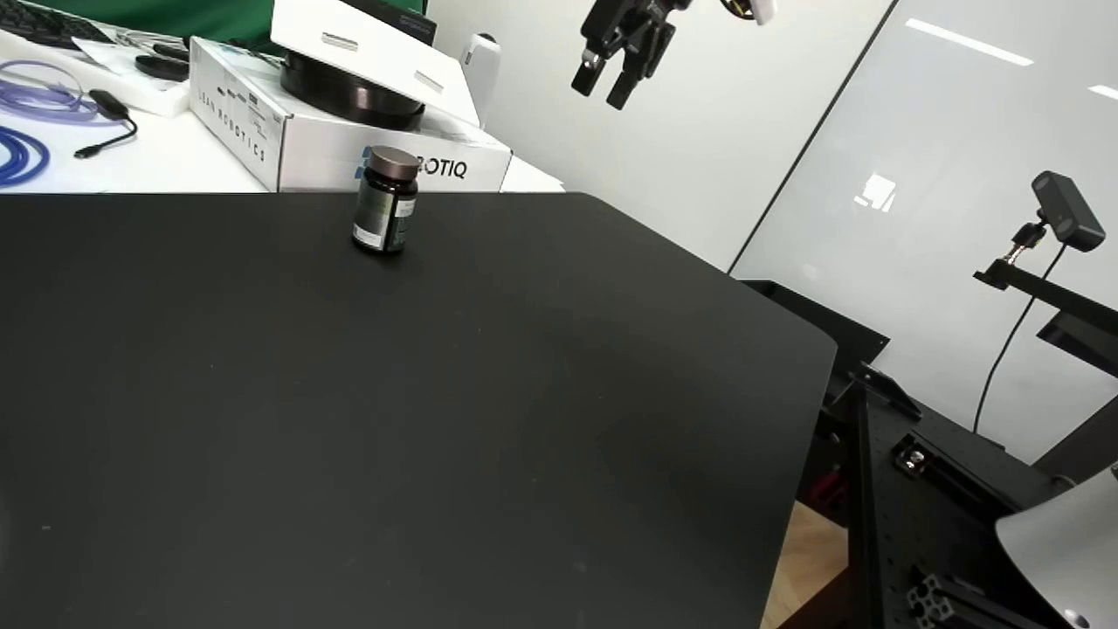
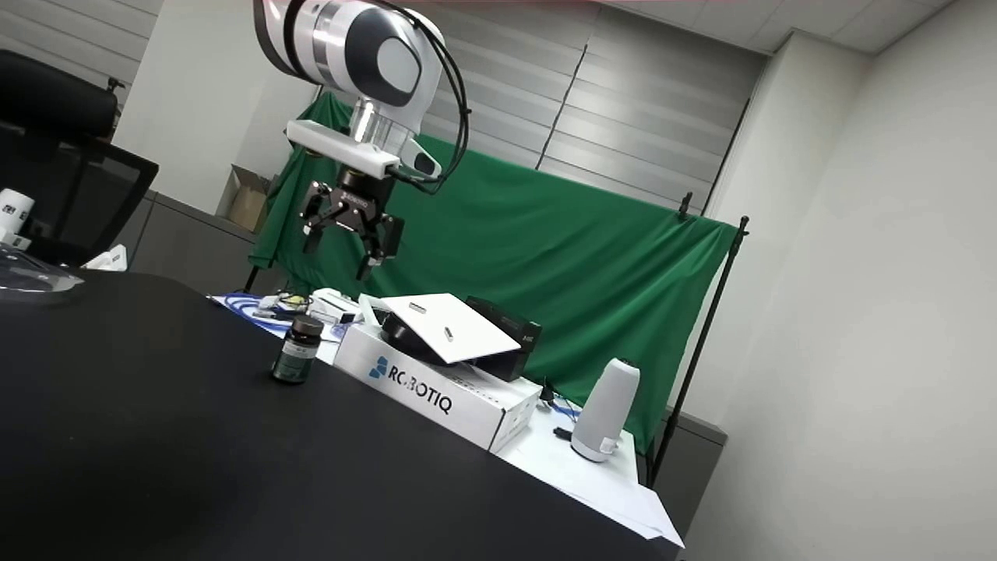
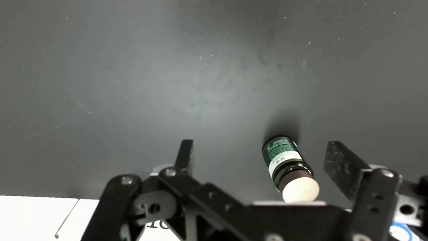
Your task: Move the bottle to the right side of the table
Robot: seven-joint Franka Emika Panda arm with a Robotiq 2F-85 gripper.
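The bottle is small and dark, with a brown cap and a green and white label. It stands upright on the black table (image 1: 437, 393) near its far edge; it shows in both exterior views (image 1: 384, 210) (image 2: 297, 354) and in the wrist view (image 3: 284, 160). My gripper is open and empty, raised well above the table in both exterior views (image 1: 604, 86) (image 2: 339, 255). In the wrist view, the bottle appears below and between the spread fingers (image 3: 260, 145), closer to the right finger, with neither finger touching it.
Behind the bottle, past the table edge, a white printed box (image 1: 236, 118) carries a tilted white panel (image 1: 376, 57). A white rounded device (image 2: 607, 409) stands beyond the box. Blue cables (image 1: 22, 157) lie on the white surface. Clear plastic (image 2: 31, 276) lies at the table's edge.
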